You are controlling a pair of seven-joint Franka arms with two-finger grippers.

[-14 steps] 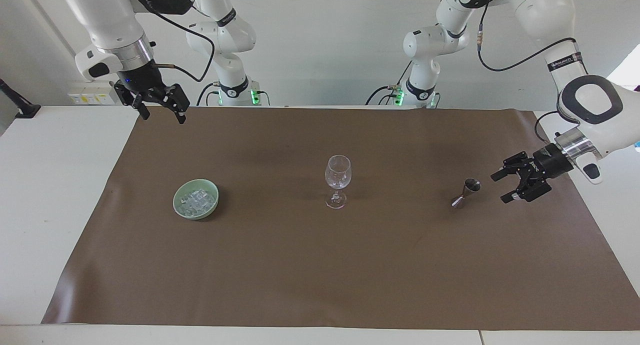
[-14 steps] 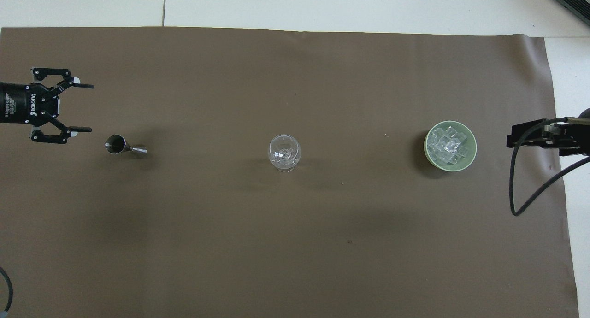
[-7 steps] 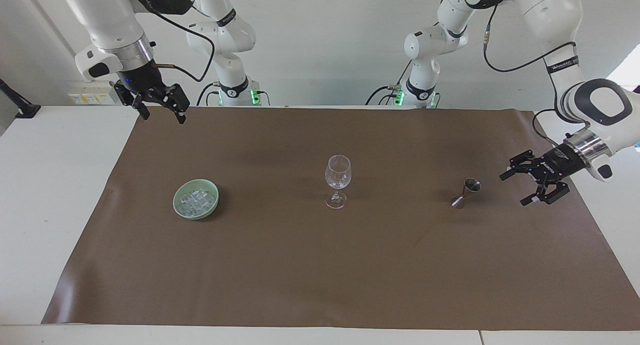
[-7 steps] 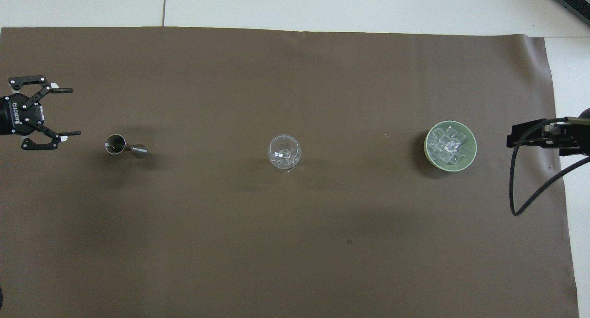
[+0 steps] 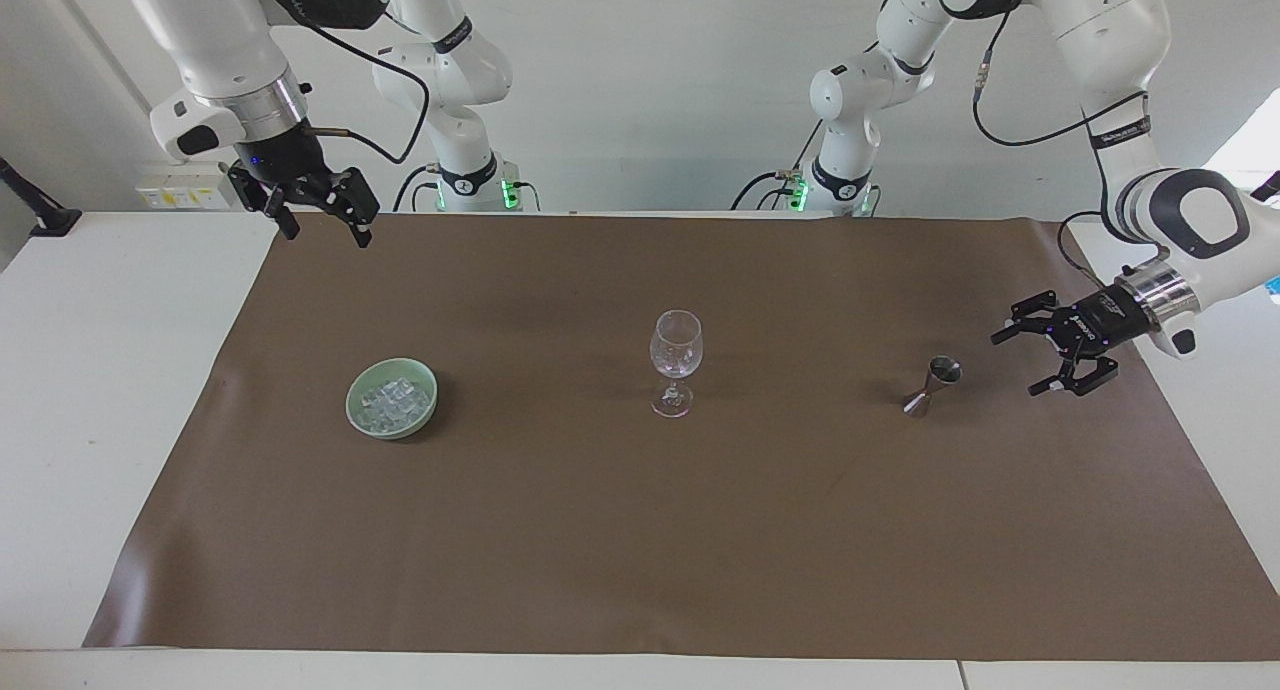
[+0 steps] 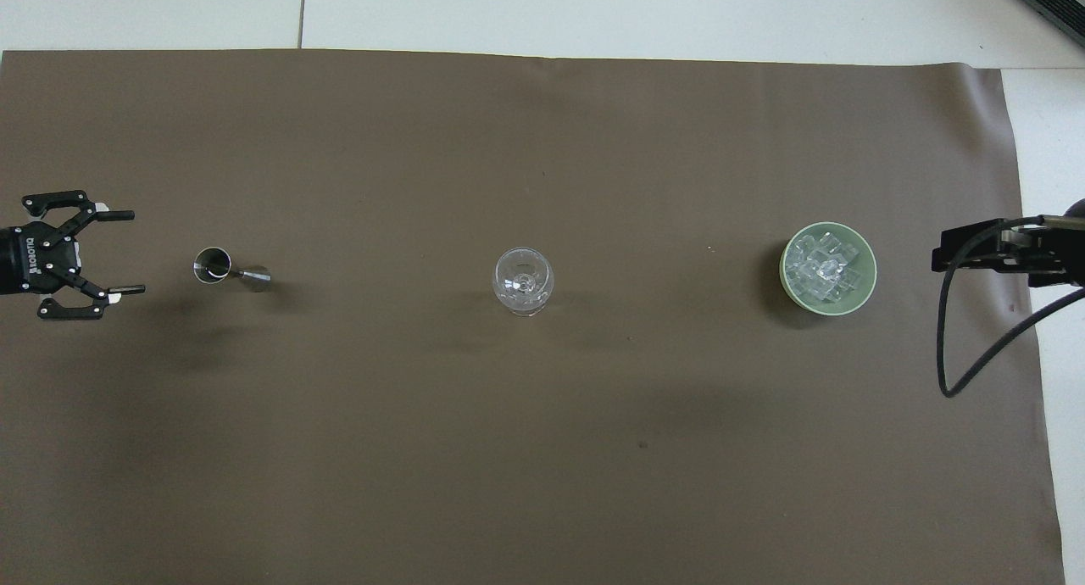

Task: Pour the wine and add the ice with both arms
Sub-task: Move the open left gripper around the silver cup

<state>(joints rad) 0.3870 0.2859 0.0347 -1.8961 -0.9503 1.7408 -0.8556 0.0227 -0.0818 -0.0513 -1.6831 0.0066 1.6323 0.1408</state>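
Many small clear ice cubes (image 5: 392, 401) fill a pale green round bowl (image 5: 363, 418) toward the right arm's end of the brown-covered worktop (image 5: 640, 530). Midway stands a clear stemmed wine glass (image 5: 675, 361), then a small steel jigger (image 5: 932, 384). Left gripper (image 5: 1032, 360) hovers level beside the jigger, fingers spread, empty. Right gripper (image 5: 325, 222) waits high, angled down, fingers apart, empty.

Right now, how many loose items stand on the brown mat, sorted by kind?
Wine glass: 1
Metal jigger: 1
Green bowl of ice: 1
Total: 3
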